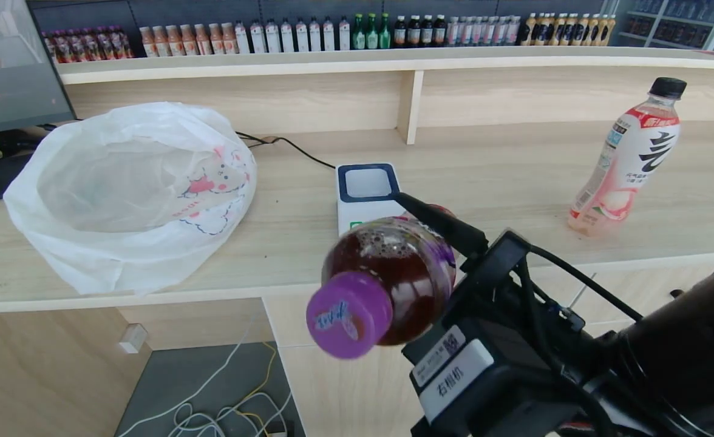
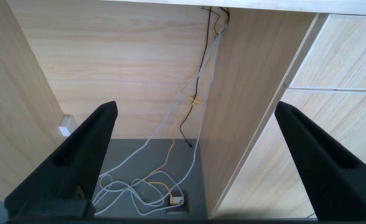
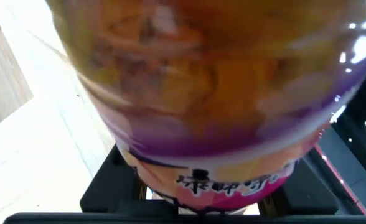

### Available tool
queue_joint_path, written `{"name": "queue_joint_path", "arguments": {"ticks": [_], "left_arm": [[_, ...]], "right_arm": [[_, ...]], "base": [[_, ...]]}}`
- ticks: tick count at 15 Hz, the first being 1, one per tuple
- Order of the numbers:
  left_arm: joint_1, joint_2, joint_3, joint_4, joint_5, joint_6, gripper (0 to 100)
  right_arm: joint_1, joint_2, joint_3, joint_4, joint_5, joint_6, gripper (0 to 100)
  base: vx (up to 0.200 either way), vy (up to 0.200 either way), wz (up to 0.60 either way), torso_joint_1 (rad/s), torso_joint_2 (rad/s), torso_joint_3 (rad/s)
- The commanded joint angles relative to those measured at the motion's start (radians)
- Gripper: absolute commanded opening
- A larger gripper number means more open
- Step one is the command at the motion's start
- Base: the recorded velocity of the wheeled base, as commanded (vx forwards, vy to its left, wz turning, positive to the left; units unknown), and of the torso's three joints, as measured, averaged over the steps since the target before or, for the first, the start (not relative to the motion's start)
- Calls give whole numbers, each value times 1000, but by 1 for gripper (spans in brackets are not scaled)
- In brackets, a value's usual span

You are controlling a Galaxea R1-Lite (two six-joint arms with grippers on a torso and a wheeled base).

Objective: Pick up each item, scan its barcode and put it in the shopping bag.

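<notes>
My right gripper (image 1: 436, 243) is shut on a bottle of dark drink (image 1: 387, 279) with a purple cap (image 1: 348, 314), held on its side with the cap toward me, just in front of the white scanner (image 1: 366, 194) on the counter. In the right wrist view the same bottle (image 3: 214, 93) sits right up against the camera, its purple label band across it. A pink peach drink bottle (image 1: 627, 158) stands upright at the counter's right. The white shopping bag (image 1: 132, 188) lies open on the left. My left gripper (image 2: 195, 168) hangs open below the counter, nothing between its fingers.
A wooden counter (image 1: 515, 176) has a raised shelf and a divider behind the scanner. A dark monitor (image 1: 11, 67) stands at the far left. Under the counter, loose cables (image 2: 170, 155) run over the floor between wooden panels.
</notes>
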Motion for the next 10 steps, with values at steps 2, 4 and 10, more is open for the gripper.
{"name": "queue_joint_path", "arguments": {"ticks": [2, 4, 10], "left_arm": [[0, 0, 0, 0, 0, -2, 100], [0, 0, 0, 0, 0, 0, 100], [0, 0, 0, 0, 0, 0, 100]], "right_arm": [[-84, 73, -95, -1, 1, 31, 0], [-113, 75, -138, -1, 1, 37, 0], [-114, 76, -260, -1, -1, 89, 0]], "base": [[0, 0, 0, 0, 0, 0], [0, 0, 0, 0, 0, 0], [0, 0, 0, 0, 0, 0]]}}
